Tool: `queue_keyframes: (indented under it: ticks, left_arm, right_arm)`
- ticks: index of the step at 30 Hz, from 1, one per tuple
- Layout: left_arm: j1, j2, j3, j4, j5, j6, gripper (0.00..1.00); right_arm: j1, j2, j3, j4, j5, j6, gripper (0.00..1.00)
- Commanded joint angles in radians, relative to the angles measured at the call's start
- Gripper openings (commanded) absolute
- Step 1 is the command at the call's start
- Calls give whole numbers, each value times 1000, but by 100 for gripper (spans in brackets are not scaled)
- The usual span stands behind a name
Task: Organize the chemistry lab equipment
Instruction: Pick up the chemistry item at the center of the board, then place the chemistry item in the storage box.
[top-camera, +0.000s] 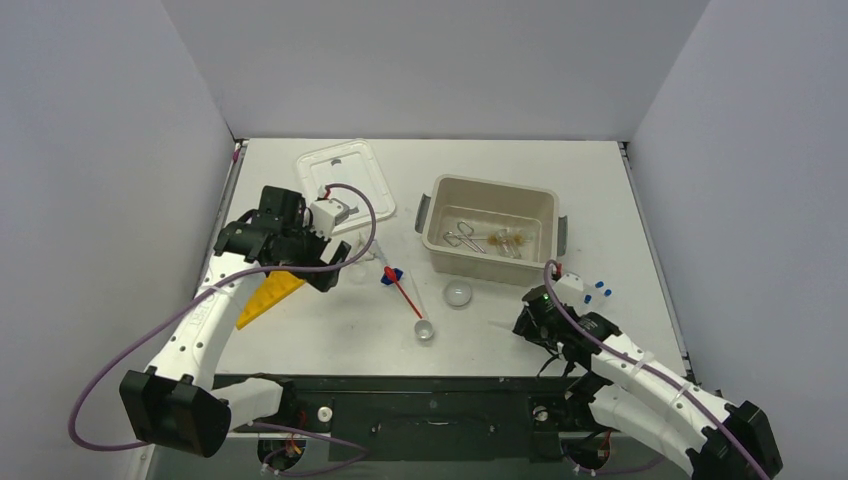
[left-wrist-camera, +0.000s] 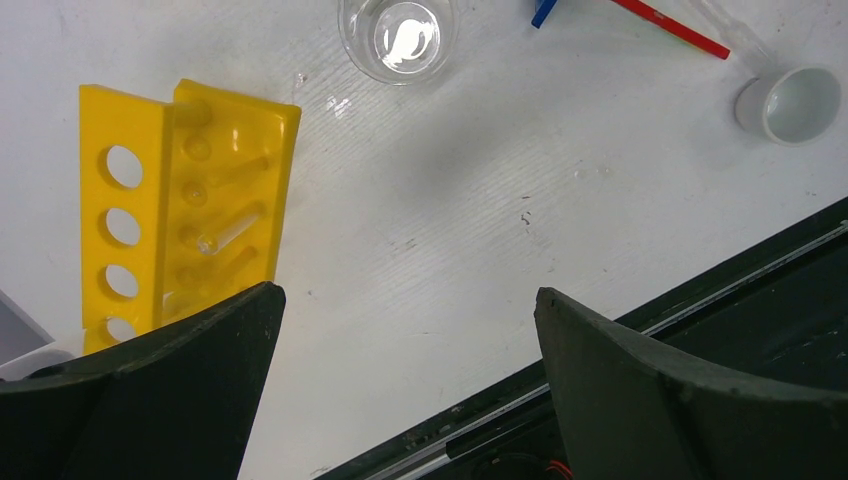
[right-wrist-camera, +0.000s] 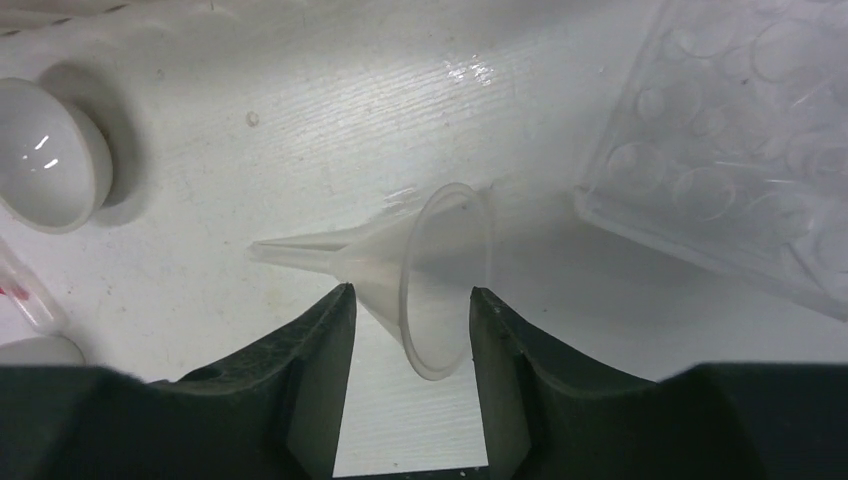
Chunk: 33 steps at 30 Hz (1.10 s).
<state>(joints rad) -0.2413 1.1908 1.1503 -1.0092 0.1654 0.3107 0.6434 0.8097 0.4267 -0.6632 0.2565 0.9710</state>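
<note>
Sorting is barely getting going. The tub (top-camera: 481, 263) at twelve o'clock is holding only tongs (top-camera: 462, 236) and a few vials (top-camera: 508, 240). The right gripper (right-wrist-camera: 410, 300) is pinching the funnel (right-wrist-camera: 375, 265) lying on the table at four o'clock. The left gripper (left-wrist-camera: 405, 300) is hovering at nine o'clock, fingers spread wide and empty. The rack (left-wrist-camera: 180, 200), beaker (left-wrist-camera: 398, 38) and spatula (left-wrist-camera: 670, 25) are waiting outside.

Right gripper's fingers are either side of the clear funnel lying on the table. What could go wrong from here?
1. The funnel lies on its side, tapered cone between the fingers of the right gripper; a pinch may squirt it out forward.
2. The clear well plate sits close beside it; a sliding funnel could shove it.
3. By the open left gripper, a test tube lies on the flat-lying yellow rack; a nudge could roll it off.
</note>
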Motion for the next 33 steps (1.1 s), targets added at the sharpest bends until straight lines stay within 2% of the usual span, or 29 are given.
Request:
queue_keyframes:
  ticks: [1,2,3,5,6,11,16,18,24,29,33]
  left_arm:
    - [-4,4,-2,48,20,-7,97]
    - [-4,5,-3,48,19,-7,97]
    - [-4,7,-3,49,18,-6,96]
    - [-5,7,-3,49,16,-5,96]
    - [-4,5,-4,49,15,-2,96]
    - [-4,-2,-16,55,13,4,97]
    - [-5,-11,-20,56,16,7,96]
    - [-4,-15,-21,58,14,7,96]
    - [-5,-31,-31,66,9,4,97]
    - [-4,-46,-37,65,7,8,97]
    - [-5,-43,-29,48,6,8,97]
  right_arm:
    - [9,22,-24,137,-47,41,37]
    - [9,32,-25,152,-47,40,29]
    - [9,35,-23,156,-44,39,25]
    - [9,36,-2,151,-36,30,4]
    - [9,30,7,137,-25,20,1]
    - [9,-16,118,47,-2,-54,0]
    - [9,-26,291,-3,-161,-183,0]
    - [9,9,421,-28,-225,-237,0]
    - [-29,152,660,-80,-248,-375,0]
    - [-187,326,696,20,-317,-404,0]
    - [-234,499,712,87,-282,-437,0]
